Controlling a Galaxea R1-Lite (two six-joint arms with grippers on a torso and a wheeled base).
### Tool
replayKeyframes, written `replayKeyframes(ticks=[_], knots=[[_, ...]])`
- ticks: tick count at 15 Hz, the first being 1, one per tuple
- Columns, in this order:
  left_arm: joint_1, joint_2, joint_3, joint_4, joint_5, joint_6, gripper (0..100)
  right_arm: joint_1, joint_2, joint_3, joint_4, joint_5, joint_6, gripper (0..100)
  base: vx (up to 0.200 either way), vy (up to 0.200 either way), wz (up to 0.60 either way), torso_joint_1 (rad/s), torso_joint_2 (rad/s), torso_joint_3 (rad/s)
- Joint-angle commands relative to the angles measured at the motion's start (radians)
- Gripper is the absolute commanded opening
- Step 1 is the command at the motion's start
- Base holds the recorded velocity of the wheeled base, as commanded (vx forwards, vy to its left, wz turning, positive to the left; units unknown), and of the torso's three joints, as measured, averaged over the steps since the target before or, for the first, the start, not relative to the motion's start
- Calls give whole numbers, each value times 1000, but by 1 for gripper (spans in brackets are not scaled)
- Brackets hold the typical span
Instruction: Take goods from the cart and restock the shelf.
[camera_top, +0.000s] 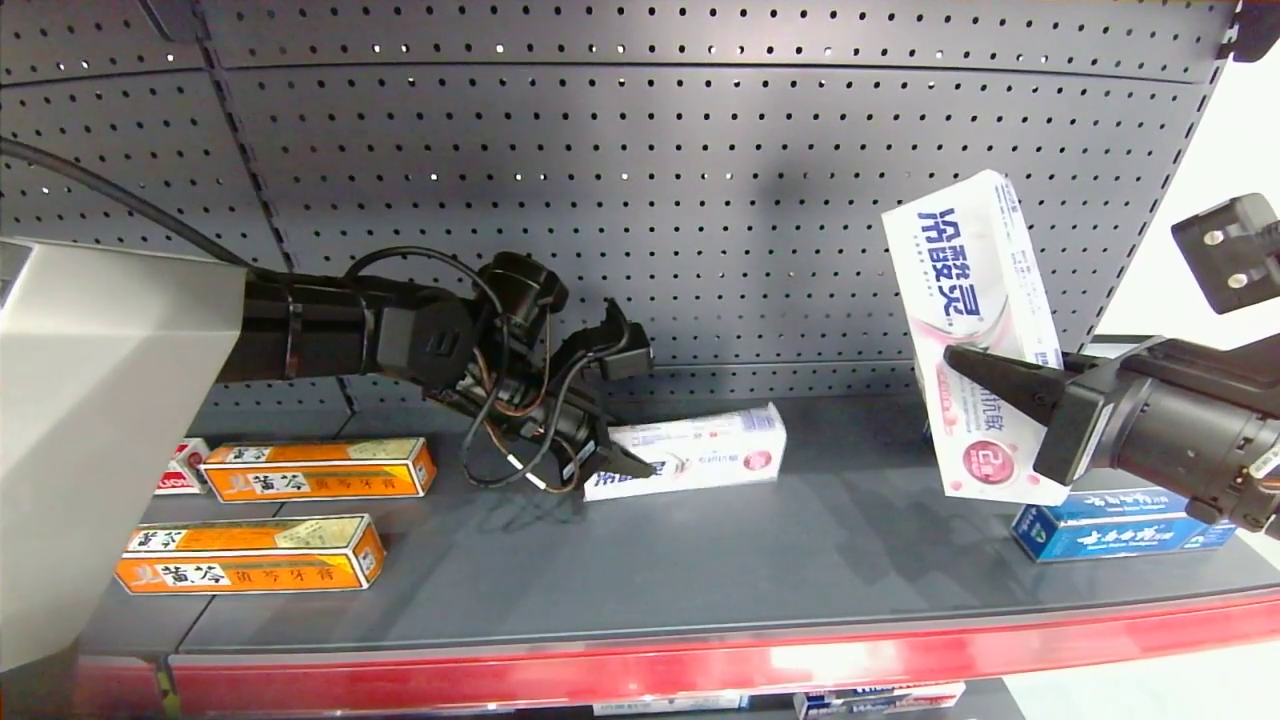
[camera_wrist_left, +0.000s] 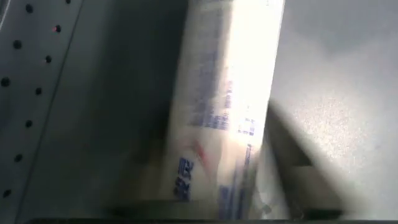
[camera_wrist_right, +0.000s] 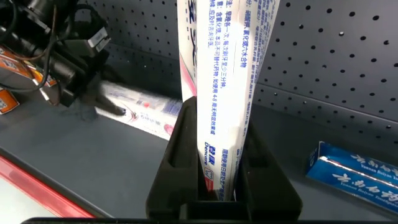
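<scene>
right gripper (camera_top: 975, 372) clamped on a glossy white-pink carton (camera_top: 965, 290), upright above the right end of the matte grey shelf (camera_top: 700, 560). left gripper (camera_top: 620, 455) at a flat white carton (camera_top: 710, 455) mid-shelf; we cannot tell its grip.

The shelf (camera_top: 700, 560) across the middle of the frame looks like smooth, matt grey painted metal. Its perforated back panel (camera_top: 700, 200) above is equally dull, while the red front strip (camera_top: 800, 655) along the bottom is glossy with glare. The white toothpaste box (camera_top: 975, 300) at right, the orange boxes (camera_top: 320, 468) at lower left and the blue box (camera_top: 1110, 525) are lightly glossy printed card; the fingers (camera_top: 1000, 378) of the right gripper (camera_top: 955, 358) are matt black plastic.
</scene>
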Motion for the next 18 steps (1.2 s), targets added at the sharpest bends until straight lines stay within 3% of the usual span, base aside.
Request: replayKeyframes(ticks=[1,8,15,18], knots=[[-1,-1,5,2,5,-3,0,1,1,1,-1,0,-1,0,0,0,0,0,0,0],[-13,-126,127,5,28,-6,0,1,3,13,-1,0,-1,0,0,0,0,0,0,0],[-84,-219,178,7,12,-3,0,1,3,13,-1,0,-1,0,0,0,0,0,0,0],[-110,-261,219,88,11,7,0,-1,-1,14,-1,-1,-1,0,0,0,0,0,0,0]])
